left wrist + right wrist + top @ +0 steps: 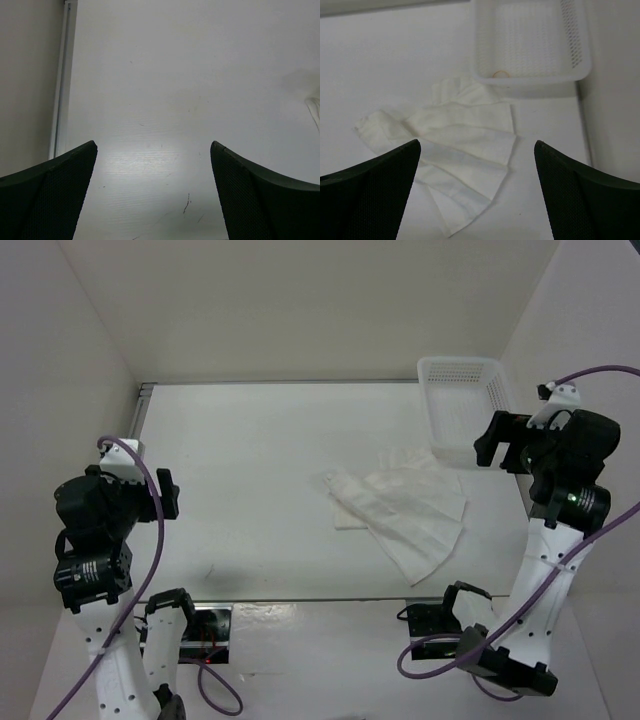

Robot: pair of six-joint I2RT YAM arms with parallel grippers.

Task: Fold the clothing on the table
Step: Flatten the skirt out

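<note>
The pleated white garment lies on the right half of the tabletop, closer to the centre than to the right edge and just in front of the perforated plastic basket that stands in the far right corner. Whether its far lobe touches the basket's near wall cannot be told. The cloth is not flat. Layers overlap, a narrow end points toward the middle of the tabletop, and the broad fan-shaped hem spreads toward the near right. It reads as loosely dropped rather than folded, so the folding looks not yet begun.

The right end effector hangs above the right edge beside the basket, its fingers spread wide with nothing between them. It is tilted so its wrist camera takes in the whole garment, which probably serves to pick a corner or hem to grasp. The left end effector is raised over the left edge, well apart from the cloth, also wide open and empty, with only bare surface beneath it. That parked pose keeps it clear of the work area. A sensible next move would be flattening the overlapping layers before any fold.
</note>
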